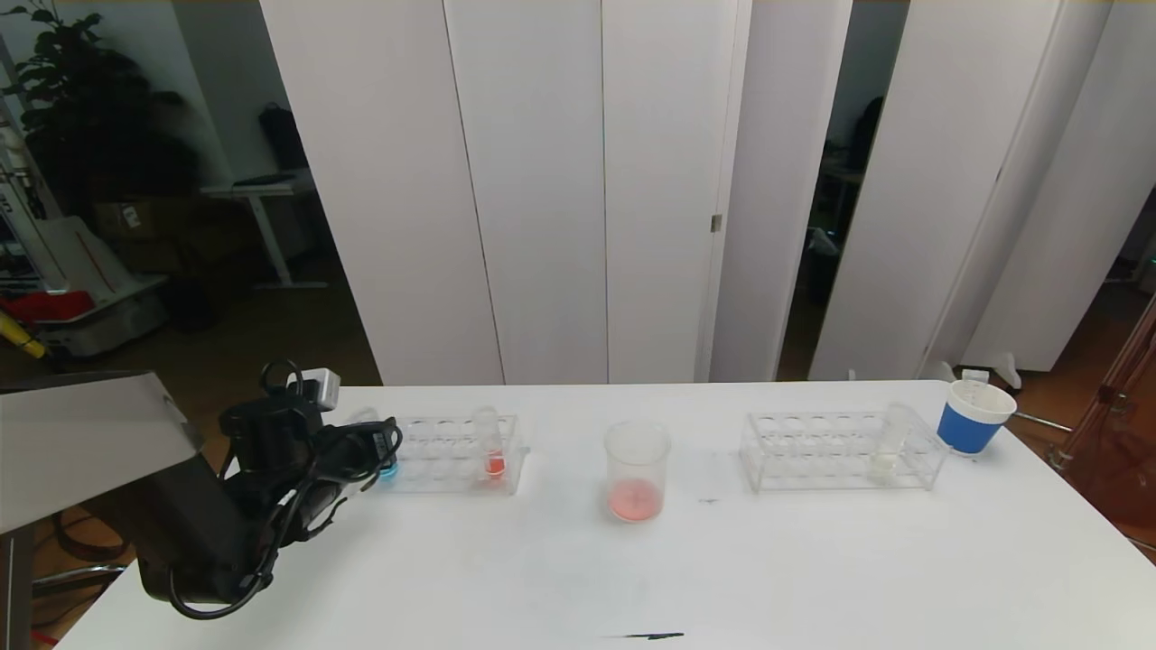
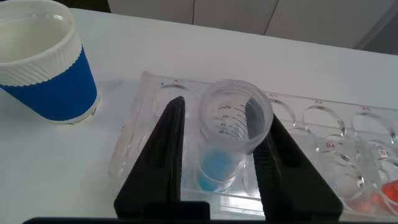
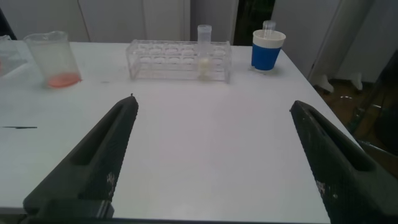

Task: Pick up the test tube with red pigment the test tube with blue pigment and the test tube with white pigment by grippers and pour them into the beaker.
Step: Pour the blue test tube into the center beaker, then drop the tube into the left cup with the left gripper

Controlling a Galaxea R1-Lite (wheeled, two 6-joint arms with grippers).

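Note:
The test tube with blue pigment (image 2: 231, 127) stands in the second hole from the end of the left clear rack (image 1: 442, 451), its blue liquid (image 1: 388, 470) at the bottom. My left gripper (image 2: 224, 118) is open around it, one black finger on each side. The test tube with red pigment (image 1: 493, 449) stands in the same rack, nearer the beaker. The beaker (image 1: 637, 469) sits mid-table with reddish liquid in its bottom. The test tube with white pigment (image 1: 890, 442) stands in the right rack (image 1: 813, 451). My right gripper (image 3: 211, 104) hangs open over bare table, out of the head view.
A blue-and-white paper cup (image 1: 974, 417) stands at the far right beyond the right rack. Another such cup (image 2: 43, 62) stands close beside the left rack's end. A dark mark (image 1: 655, 636) lies near the table's front edge.

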